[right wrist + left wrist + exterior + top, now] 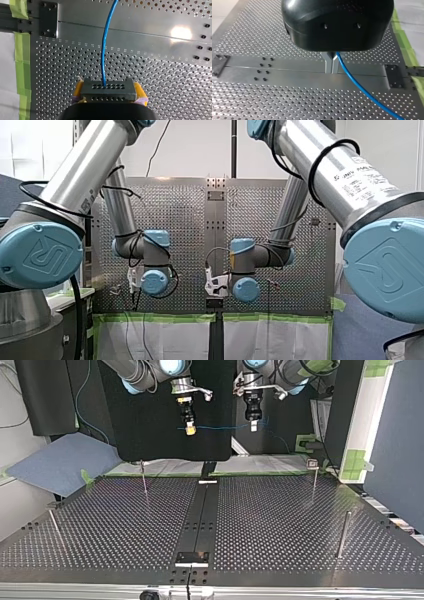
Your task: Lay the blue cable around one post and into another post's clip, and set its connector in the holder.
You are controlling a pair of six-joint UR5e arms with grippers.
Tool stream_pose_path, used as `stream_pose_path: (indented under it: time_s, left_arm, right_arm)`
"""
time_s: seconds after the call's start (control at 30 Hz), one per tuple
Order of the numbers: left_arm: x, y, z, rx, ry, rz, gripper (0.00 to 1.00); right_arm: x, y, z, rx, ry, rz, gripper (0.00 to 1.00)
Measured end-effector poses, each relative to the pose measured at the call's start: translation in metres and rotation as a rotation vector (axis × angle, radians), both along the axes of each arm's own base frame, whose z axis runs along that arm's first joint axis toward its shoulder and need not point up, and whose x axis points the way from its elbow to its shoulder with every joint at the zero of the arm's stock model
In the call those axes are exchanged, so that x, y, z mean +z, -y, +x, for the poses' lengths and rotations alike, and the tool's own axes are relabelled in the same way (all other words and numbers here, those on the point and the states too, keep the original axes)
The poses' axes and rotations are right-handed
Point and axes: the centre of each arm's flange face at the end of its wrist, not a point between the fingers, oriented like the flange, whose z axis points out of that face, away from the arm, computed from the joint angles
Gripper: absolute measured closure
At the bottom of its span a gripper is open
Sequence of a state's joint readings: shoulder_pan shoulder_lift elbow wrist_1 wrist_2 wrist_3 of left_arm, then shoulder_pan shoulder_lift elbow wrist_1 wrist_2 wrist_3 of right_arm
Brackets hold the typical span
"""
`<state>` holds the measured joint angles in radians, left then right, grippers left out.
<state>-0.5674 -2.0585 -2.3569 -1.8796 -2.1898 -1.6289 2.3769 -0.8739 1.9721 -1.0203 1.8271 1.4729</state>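
Note:
The thin blue cable point(220, 427) hangs stretched between my two grippers, well above the perforated table point(280, 520). My left gripper point(331, 65), black with metal fingers, is shut on the cable point(367, 92), which trails away beside it. My right gripper point(109, 91) has its yellow pads point(78, 90) shut on the dark block connector point(108, 89). The cable point(105, 50) leaves the connector's face and runs ahead. In the top view my right gripper point(190, 430) is at the left and my left gripper point(253, 426) at the right.
Thin posts stand on the table in the top view: one point(144, 479) at back left, one with a clip head point(313, 465) at back right, one point(343, 535) at the right, one point(56, 529) at the left. A dark rail point(202, 515) runs down the middle to a black plate point(192, 557).

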Motion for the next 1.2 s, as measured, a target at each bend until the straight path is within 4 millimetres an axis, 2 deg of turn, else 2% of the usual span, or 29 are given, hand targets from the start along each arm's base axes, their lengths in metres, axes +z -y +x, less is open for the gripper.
stream_pose_path:
  time_s: [0.53,0.67,0.83,1.0,1.2]
  left_arm:
    - [-0.004,0.000,0.000,0.002,-0.007,0.004,1.00]
    - [0.002,0.000,0.008,0.014,0.008,-0.019,1.00]
    - [0.025,0.006,0.028,0.029,0.045,-0.069,1.00]
    - [0.046,0.006,0.039,0.043,0.067,-0.117,1.00]
    - [0.077,0.006,0.055,0.063,0.104,-0.177,1.00]
  right_arm:
    - [0.000,0.000,0.000,0.000,0.000,0.000,1.00]
    - [0.002,0.002,-0.004,-0.015,0.003,0.007,1.00]
    - [0.023,0.015,-0.011,-0.078,0.043,0.019,1.00]
    - [0.049,0.026,-0.012,-0.104,0.093,0.032,1.00]
    - [0.096,0.044,0.002,-0.079,0.168,0.014,1.00]
